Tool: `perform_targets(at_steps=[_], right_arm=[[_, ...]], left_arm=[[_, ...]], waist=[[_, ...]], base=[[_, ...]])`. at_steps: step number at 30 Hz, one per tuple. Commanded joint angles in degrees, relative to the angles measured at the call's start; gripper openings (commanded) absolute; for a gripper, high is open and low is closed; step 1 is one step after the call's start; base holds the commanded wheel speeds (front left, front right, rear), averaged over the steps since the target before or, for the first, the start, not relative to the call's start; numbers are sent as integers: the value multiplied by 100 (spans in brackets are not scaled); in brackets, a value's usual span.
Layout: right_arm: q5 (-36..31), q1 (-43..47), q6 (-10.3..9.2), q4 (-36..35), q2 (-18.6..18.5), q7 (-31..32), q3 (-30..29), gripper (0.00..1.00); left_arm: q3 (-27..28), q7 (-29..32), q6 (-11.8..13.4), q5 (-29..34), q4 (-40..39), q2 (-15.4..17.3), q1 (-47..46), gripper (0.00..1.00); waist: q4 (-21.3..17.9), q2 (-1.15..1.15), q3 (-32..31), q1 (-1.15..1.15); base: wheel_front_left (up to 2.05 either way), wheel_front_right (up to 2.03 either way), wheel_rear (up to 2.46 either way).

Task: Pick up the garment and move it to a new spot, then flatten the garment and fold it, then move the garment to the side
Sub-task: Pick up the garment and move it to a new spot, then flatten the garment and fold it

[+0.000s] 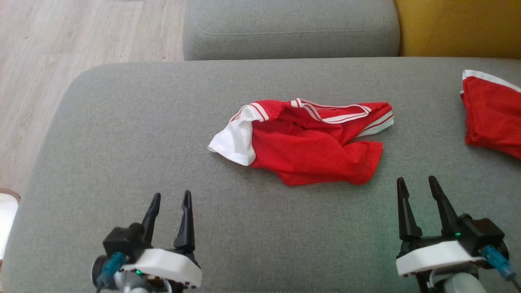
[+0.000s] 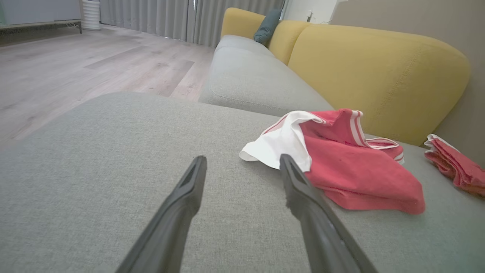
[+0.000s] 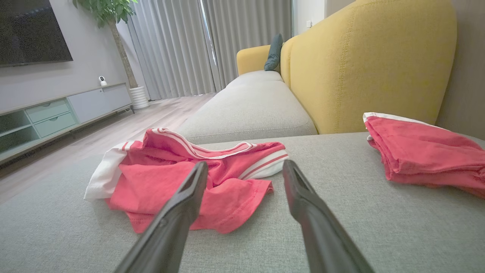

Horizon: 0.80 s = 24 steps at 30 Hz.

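The garment [image 1: 309, 140] is a red shirt with white sleeves and striped trim, lying crumpled in the middle of the grey sofa seat [image 1: 122, 142]. The left wrist view has the garment [image 2: 352, 170] ahead to the right; in the right wrist view the garment [image 3: 189, 178] lies ahead to the left. My left gripper [image 1: 171, 203] hovers open near the seat's front, left of the garment and apart from it. At the front right, my right gripper [image 1: 417, 185] is open too, just short of the garment's near hem. Both hold nothing.
A second red cloth [image 1: 494, 116], folded, lies at the seat's far right edge. A further grey seat cushion [image 1: 291, 28] lies beyond, with a yellow backrest [image 1: 460, 26] at the right. Wooden floor [image 1: 61, 49] lies off the seat's left side.
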Motion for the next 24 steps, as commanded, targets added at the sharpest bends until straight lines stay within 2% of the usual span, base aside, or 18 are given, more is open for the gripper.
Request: perform_targets(at_steps=[1,24], right_arm=[[47,-139,37,-211,-19,-75,166,100],[41,-150,37,-225,-19,-78,154,100]], left_arm=[[247,-70,-68,110,-188,-55,-152,100],[390,-70,-177,353,-141,-134,-103,100]], waist=[[-4,0,-15,0],[-19,0,21,0]], base=[[0,0,0],[0,0,0]])
